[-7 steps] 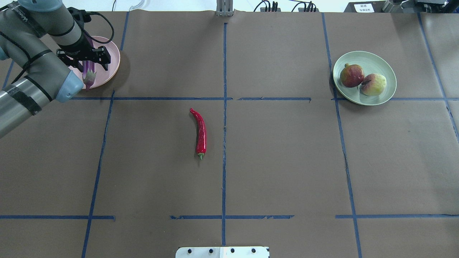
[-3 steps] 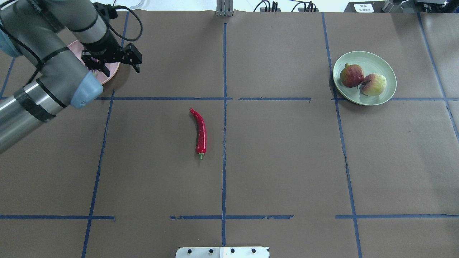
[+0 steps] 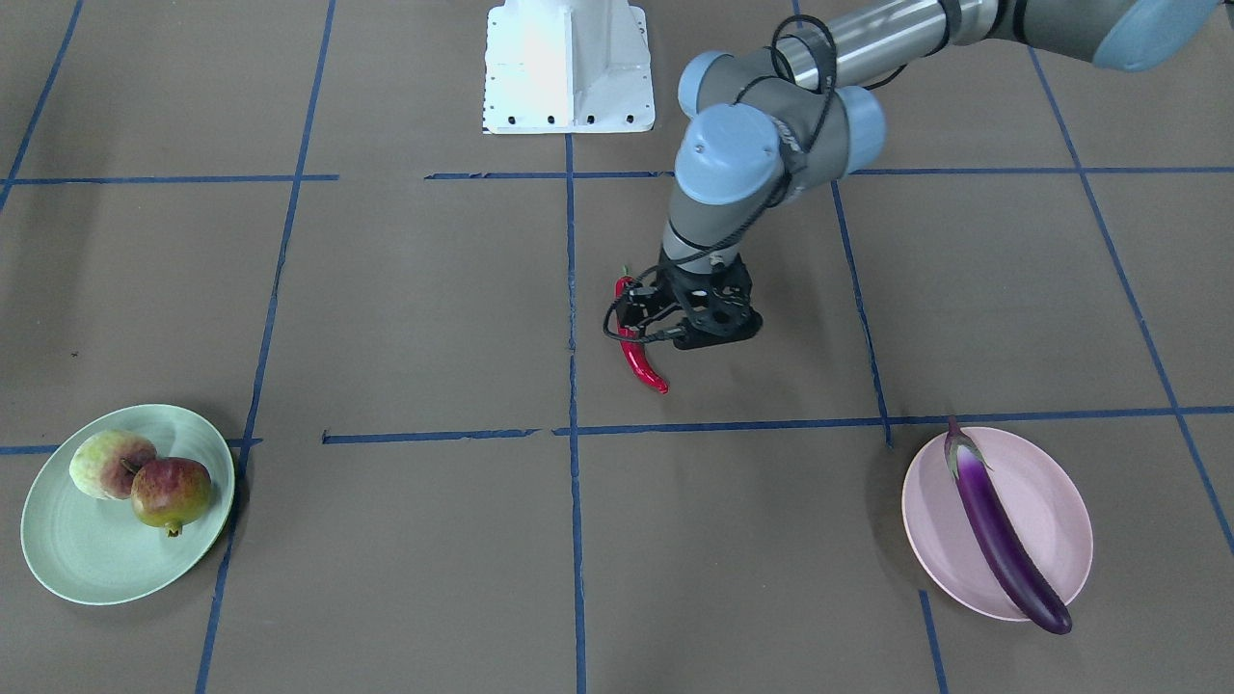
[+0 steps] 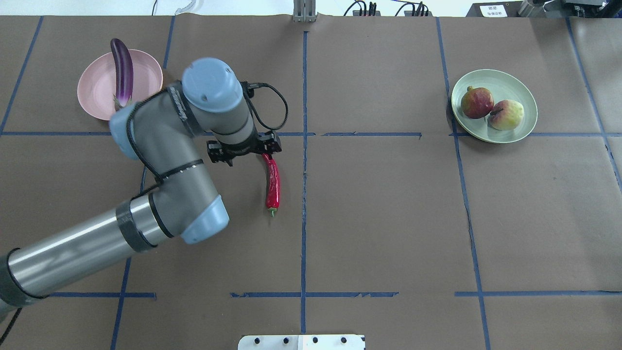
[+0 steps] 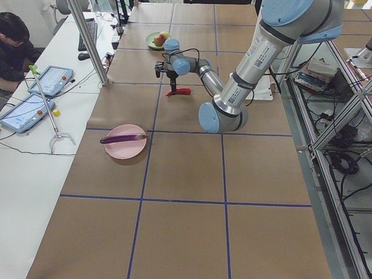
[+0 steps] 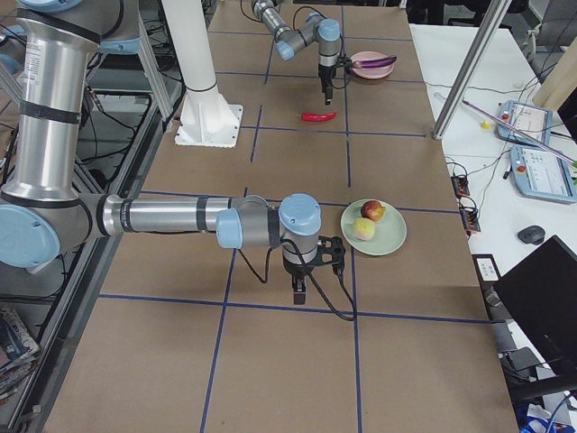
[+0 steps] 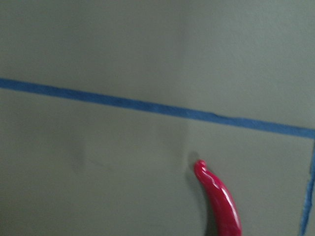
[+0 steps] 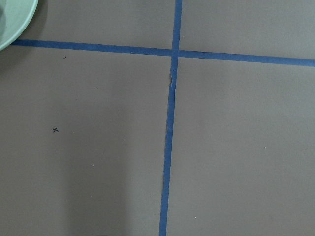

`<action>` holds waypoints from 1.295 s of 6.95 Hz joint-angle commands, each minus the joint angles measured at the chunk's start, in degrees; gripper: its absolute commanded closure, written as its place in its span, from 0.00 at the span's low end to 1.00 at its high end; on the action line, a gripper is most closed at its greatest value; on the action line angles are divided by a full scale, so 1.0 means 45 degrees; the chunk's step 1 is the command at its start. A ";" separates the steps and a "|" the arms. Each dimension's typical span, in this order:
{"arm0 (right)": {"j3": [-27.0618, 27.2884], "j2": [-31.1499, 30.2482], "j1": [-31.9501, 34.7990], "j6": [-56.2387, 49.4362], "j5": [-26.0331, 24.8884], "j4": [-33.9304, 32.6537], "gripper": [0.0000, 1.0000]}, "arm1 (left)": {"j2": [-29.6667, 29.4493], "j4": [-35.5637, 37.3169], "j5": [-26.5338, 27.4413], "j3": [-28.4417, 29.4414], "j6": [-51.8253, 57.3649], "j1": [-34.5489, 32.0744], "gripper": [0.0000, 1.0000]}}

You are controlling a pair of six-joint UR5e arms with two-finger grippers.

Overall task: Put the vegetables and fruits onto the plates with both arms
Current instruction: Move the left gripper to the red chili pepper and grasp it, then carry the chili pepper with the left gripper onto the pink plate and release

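Note:
The red chili pepper [image 4: 272, 187] lies on the brown table near its middle. My left gripper [image 4: 245, 149] hovers open and empty just over the chili's pointed end, a little to its left in the top view. The left wrist view shows only the chili's tip [image 7: 221, 206]. The purple eggplant [image 4: 122, 73] lies across the pink plate [image 4: 97, 92]. Both round fruits [image 4: 476, 102] [image 4: 506, 114] sit on the mint green plate [image 4: 515, 82]. My right gripper [image 6: 302, 284] shows only in the exterior right view, near the mint plate; I cannot tell if it is open.
The white base block [image 3: 569, 63] stands at the robot's side of the table. Blue tape lines cross the brown cover. The right wrist view shows a tape cross and the mint plate's rim [image 8: 15, 19]. An operators' bench with tablets [image 5: 35, 99] runs along the far side.
My left arm has let go of the eggplant on the pink plate and swung right and toward the table's middle, over the chili's tip. The chili and fruits have not moved.

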 commanded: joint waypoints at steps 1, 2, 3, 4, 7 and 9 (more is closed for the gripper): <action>-0.0020 -0.0001 0.0000 -0.0006 -0.0011 -0.0016 0.00 | -0.0352 -0.0055 0.1069 0.0318 -0.0740 0.1229 0.02; -0.0020 -0.0001 0.0000 -0.0006 -0.0011 -0.0016 0.00 | -0.0314 -0.0075 0.1186 0.0378 -0.0779 0.1347 0.24; -0.0020 -0.0001 0.0000 -0.0006 -0.0011 -0.0016 0.00 | -0.0333 -0.0094 0.1188 0.0456 -0.0780 0.1348 0.44; -0.0020 -0.0001 0.0000 -0.0006 -0.0011 -0.0016 0.00 | -0.0333 -0.0114 0.1188 0.0496 -0.0780 0.1368 0.63; 0.0000 -0.0001 0.0000 0.0013 0.0008 0.0004 0.00 | -0.0217 0.0042 0.0703 -0.0028 -0.0605 0.0165 1.00; 0.0000 -0.0001 0.0000 0.0013 0.0008 0.0004 0.00 | 0.0658 0.0042 -0.1654 -0.0051 0.0634 -0.2466 1.00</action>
